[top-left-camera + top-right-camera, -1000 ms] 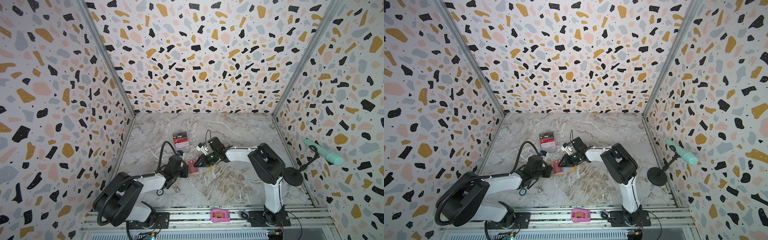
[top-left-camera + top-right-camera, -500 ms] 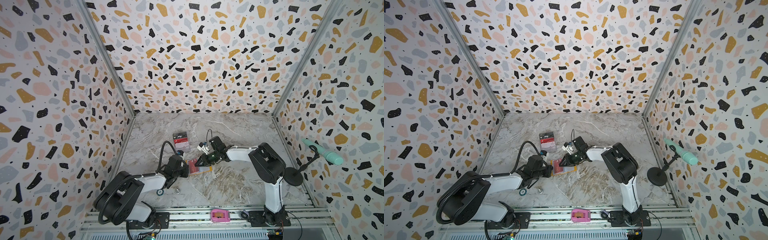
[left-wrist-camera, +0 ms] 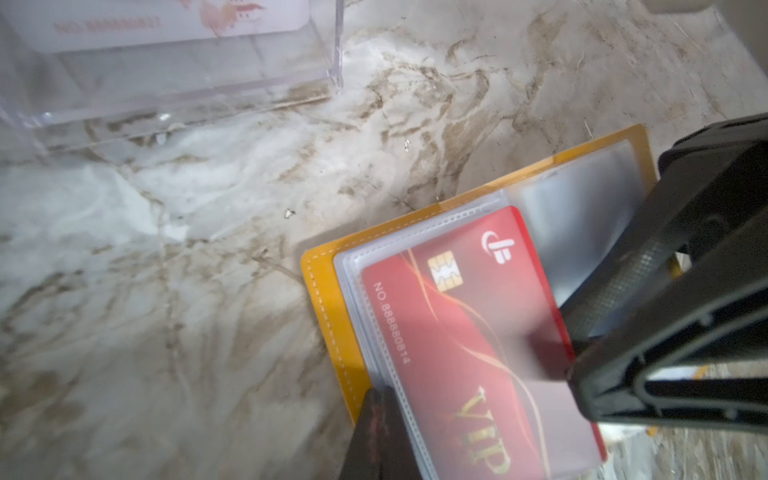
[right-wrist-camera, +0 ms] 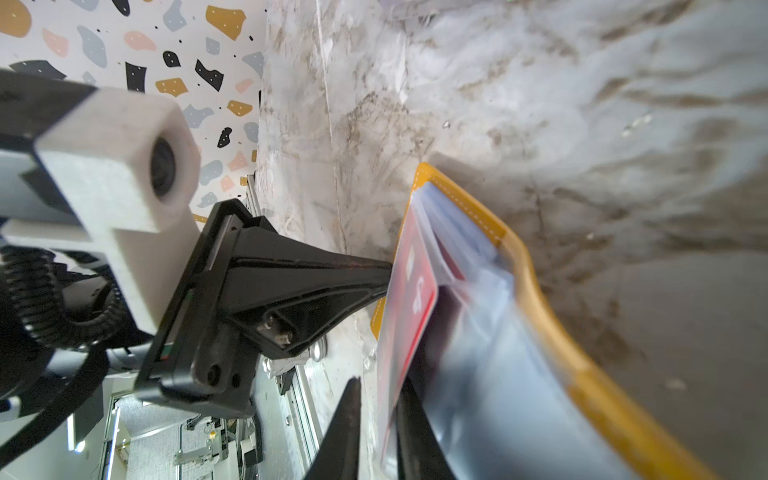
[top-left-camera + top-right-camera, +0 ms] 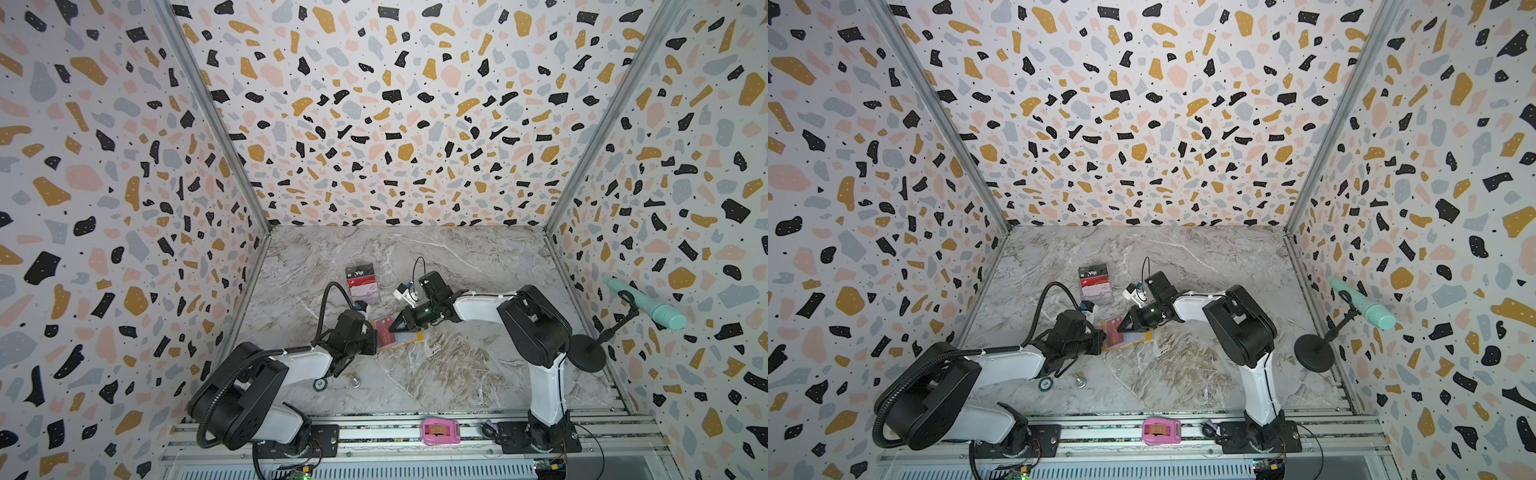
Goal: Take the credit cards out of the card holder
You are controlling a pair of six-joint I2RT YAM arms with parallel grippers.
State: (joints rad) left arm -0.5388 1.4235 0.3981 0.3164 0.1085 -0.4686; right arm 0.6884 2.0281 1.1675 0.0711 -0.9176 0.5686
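On the grey marble surface [image 5: 457,365], right pincer [image 5: 394,327] has squeezed closer around the dark red plastic card [image 3: 465,332], nearly gripping for pull-out; left pincer [image 4: 382,270] shut.

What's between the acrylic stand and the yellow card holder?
Bare marble tabletop only, shown in the left wrist view between acrylic stand and card holder.

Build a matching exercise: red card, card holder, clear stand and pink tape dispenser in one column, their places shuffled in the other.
Things:
1 red card
2 card holder
3 clear stand
4 pink tape dispenser

Places:
A on the front rail
B lying open on the marble table
C in a plastic sleeve
D behind the holder, showing other cards

Pairs: 1-C; 2-B; 3-D; 4-A
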